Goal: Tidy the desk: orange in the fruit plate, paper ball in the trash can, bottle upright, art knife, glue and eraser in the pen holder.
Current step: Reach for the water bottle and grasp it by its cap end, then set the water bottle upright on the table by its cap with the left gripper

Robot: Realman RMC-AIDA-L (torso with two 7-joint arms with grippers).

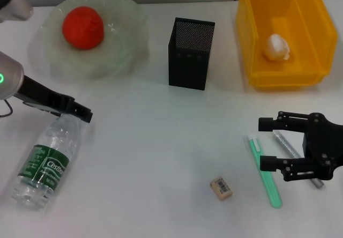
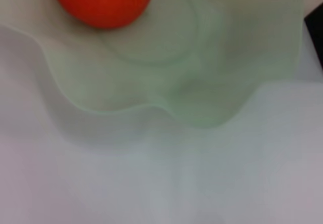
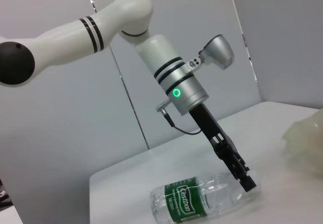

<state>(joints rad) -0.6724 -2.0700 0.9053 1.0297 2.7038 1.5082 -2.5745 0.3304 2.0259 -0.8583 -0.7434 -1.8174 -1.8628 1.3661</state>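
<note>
The orange lies in the green fruit plate. The paper ball sits in the yellow trash can. The bottle lies on its side at the desk's front left. My left gripper is at its neck end and hides the cap. My right gripper stands open over the top of a green stick, beside a grey stick; I cannot tell which is the art knife and which the glue. The eraser lies left of them. The pen holder stands at the back middle.
The desk is bare white between the bottle and the eraser. In the right wrist view the left arm reaches down over the bottle, with a wall behind it and the plate's rim to one side.
</note>
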